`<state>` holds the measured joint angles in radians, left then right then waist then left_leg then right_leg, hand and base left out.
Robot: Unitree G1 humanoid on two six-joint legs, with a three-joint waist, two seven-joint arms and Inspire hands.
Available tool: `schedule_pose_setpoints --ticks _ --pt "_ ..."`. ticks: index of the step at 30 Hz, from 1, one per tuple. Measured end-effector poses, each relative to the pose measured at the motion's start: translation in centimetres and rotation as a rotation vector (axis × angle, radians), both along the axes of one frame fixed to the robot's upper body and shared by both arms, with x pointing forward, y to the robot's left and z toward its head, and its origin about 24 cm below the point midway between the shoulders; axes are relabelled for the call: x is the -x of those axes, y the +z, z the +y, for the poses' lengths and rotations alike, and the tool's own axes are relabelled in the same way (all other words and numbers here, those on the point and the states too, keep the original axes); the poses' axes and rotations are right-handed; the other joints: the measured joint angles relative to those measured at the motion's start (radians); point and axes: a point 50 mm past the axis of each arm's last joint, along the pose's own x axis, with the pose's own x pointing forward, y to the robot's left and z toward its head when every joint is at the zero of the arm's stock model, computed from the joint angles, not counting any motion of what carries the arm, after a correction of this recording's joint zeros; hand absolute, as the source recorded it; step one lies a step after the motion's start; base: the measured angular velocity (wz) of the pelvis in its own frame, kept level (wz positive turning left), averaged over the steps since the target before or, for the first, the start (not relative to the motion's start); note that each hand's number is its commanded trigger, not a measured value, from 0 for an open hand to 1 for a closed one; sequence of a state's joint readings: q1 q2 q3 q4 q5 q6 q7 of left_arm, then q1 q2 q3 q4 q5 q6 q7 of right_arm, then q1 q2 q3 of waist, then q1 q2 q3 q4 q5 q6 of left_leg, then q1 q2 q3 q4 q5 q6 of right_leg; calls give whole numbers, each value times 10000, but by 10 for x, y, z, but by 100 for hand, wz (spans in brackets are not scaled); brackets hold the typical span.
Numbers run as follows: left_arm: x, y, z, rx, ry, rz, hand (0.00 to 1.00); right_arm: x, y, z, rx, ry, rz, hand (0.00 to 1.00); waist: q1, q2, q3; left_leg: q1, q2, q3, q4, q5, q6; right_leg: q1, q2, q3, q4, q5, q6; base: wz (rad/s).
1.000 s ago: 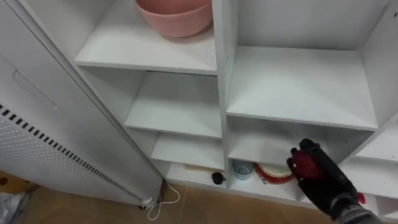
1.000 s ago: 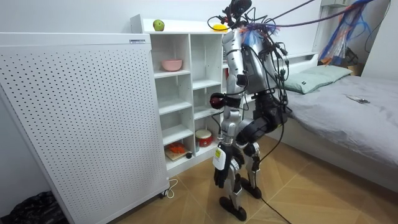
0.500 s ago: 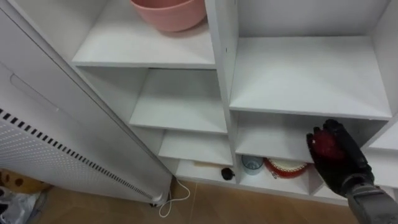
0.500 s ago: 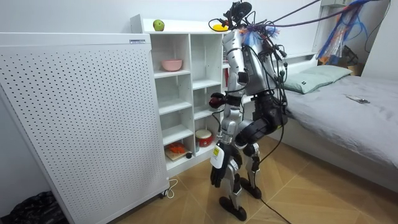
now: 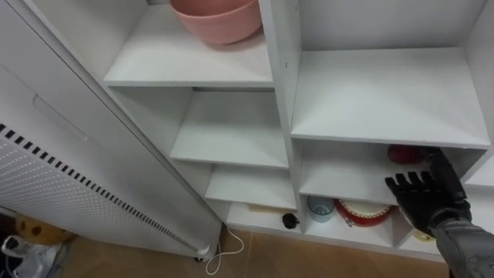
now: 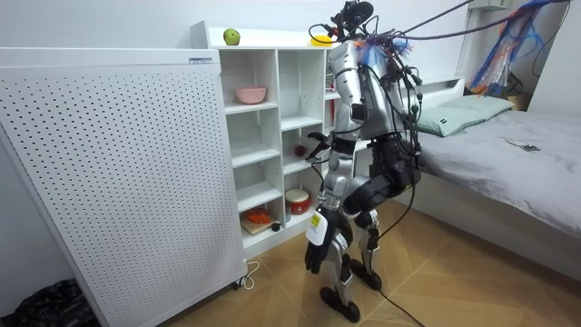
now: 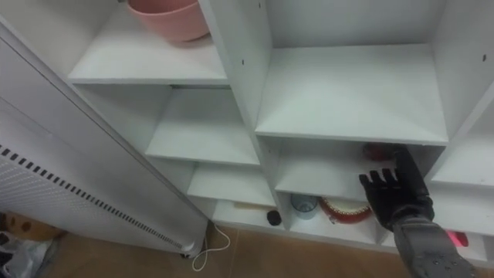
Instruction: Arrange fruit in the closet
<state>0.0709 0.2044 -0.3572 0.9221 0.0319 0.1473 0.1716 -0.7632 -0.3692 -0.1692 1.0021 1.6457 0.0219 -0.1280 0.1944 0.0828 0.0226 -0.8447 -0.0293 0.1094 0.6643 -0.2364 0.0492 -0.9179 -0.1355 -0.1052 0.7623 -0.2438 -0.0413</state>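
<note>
Fruit (image 5: 405, 154) and right hand (image 5: 429, 199) at the white closet (image 5: 281, 77), seen from the head camera. We see the red fruit lying on a middle shelf of the right-hand column, toward the compartment's right side. The right hand, reaching in from the lower right, has its dark fingers (image 5: 404, 185) straight and spread, holding nothing. The fruit sits just beyond and above the fingertips, close beside the hand's uppermost digit; we cannot tell whether the two touch. The front edge of the shelf board (image 5: 363, 93) overhead cuts off the top of the fruit, and that board itself is bare. In the compartment below the hand stand a blue cup (image 5: 319, 207) and a red-rimmed dish (image 5: 363, 213), with a small dark object (image 5: 289, 221) by the foot of the divider. A pink bowl (image 5: 216, 19) occupies the upper shelf of the left column. A perforated white panel (image 5: 54, 181) flanks the closet on the left, with a white cord (image 5: 225, 249) on the floor at its base. In the room view we see the robot standing upright before the closet, its left hand (image 6: 313, 257) hanging by its leg, a green apple (image 6: 231, 36) and a yellow object (image 6: 319, 40) on the closet's top, and a bed (image 6: 508, 173) behind.
</note>
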Motion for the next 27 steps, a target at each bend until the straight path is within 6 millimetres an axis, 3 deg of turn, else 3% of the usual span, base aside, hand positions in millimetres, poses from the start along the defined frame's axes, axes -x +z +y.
schedule_pose_setpoints --ticks 9,15,18,24,27 --pt "0 0 -1 20 -53 5 0 0 -1 0 10 5 35 0 -25 -7 15 52 -17 -12 -56 8 10 43 -16 -18 -29 -5 8 0" --pt "1 -1 -3 89 -167 104 0 5 -15 -2 -74 -91 561 0 -43 -20 73 776 -22 -41 -463 20 29 779 -18 -81 -453 7 74 -1" --pt "6 -2 -3 140 -227 233 0 15 -36 -4 -185 -22 980 0 -62 -33 163 1586 11 -54 -915 20 32 1646 107 -155 -995 49 148 -5" --pt "10 -4 5 284 -35 594 0 36 -71 -9 186 211 1768 0 -233 -24 179 2736 -17 -311 -1559 47 64 2984 162 -463 -1874 115 281 8" --pt "17 -5 16 77 370 831 0 70 -108 -16 1101 723 2971 0 -348 -104 205 3710 -53 -302 -2081 59 86 4004 117 -645 -2234 20 413 17"
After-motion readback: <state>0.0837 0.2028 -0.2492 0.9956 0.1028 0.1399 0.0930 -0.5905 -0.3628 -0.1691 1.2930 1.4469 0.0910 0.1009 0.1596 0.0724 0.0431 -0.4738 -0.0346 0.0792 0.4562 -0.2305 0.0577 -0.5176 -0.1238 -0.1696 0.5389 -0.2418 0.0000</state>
